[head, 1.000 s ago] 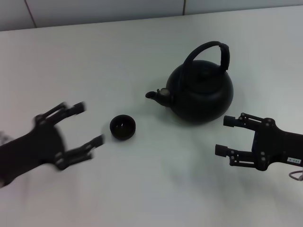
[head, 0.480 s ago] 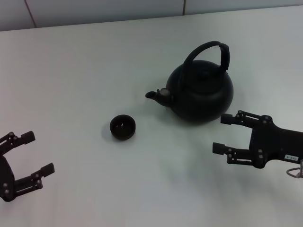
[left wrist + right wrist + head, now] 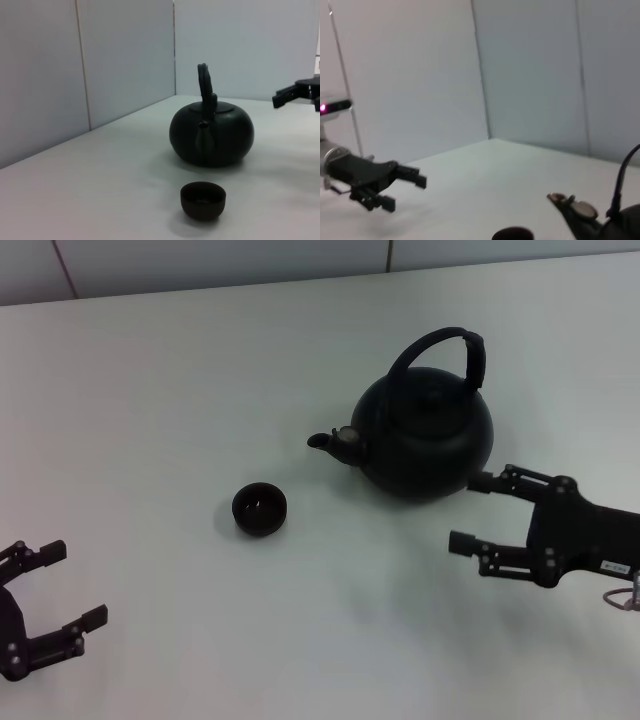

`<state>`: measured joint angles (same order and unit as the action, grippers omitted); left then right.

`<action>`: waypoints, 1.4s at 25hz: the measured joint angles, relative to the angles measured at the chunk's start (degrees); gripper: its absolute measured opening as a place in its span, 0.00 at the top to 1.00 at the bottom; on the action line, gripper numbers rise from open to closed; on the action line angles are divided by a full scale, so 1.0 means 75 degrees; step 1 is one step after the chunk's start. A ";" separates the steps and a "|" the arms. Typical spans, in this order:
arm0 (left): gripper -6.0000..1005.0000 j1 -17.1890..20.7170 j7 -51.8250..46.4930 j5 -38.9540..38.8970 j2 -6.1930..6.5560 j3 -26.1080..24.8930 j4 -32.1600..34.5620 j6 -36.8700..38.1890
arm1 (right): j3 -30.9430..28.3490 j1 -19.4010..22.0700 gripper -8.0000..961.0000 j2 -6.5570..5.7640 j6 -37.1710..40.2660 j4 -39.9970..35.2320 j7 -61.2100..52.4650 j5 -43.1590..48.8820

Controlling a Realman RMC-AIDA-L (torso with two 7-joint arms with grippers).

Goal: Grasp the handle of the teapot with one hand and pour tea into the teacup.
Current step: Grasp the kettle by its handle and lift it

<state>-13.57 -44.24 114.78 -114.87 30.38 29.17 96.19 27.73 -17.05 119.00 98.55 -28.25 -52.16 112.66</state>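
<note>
The teapot stands upright on the table, with the teacup near its spout and the right gripper wide open and empty just beside its body. To grasp well, this gripper should rise to the top of the handle and close around the arch. The left gripper, open and empty, is parked well apart from the teapot.

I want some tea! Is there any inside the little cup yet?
The teacup stands open near the spout of the teapot. Its inside looks dark brownish, but whether that is tea or bare cup cannot be told. The teapot's lid hides what it holds.
</note>
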 joint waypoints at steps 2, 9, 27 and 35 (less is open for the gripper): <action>0.14 0.0002 0.0003 0.0000 -0.0001 -0.0006 0.0007 -0.0029 | -0.0078 0.0093 0.15 0.0004 -0.0001 0.0160 0.0239 -0.0243; 0.14 -0.0017 0.0055 -0.0059 -0.0093 -0.0042 0.0047 -0.0123 | -0.1413 0.0650 0.16 0.0024 -0.0484 0.2231 0.2552 -0.2090; 0.14 0.0001 0.0063 -0.0083 -0.0288 -0.0247 0.0054 -0.0158 | -0.2386 -0.0168 0.16 -0.0002 -0.2021 0.2814 0.3273 -0.2265; 0.14 0.0059 0.0063 -0.0082 -0.0319 -0.0250 -0.0006 -0.0120 | -0.2029 -0.0721 0.16 -0.0002 -0.2655 0.2813 0.3256 -0.2247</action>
<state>-13.13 -43.77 114.17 -117.26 28.50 29.12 95.30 12.51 -22.45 118.99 78.63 -7.15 -27.74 95.80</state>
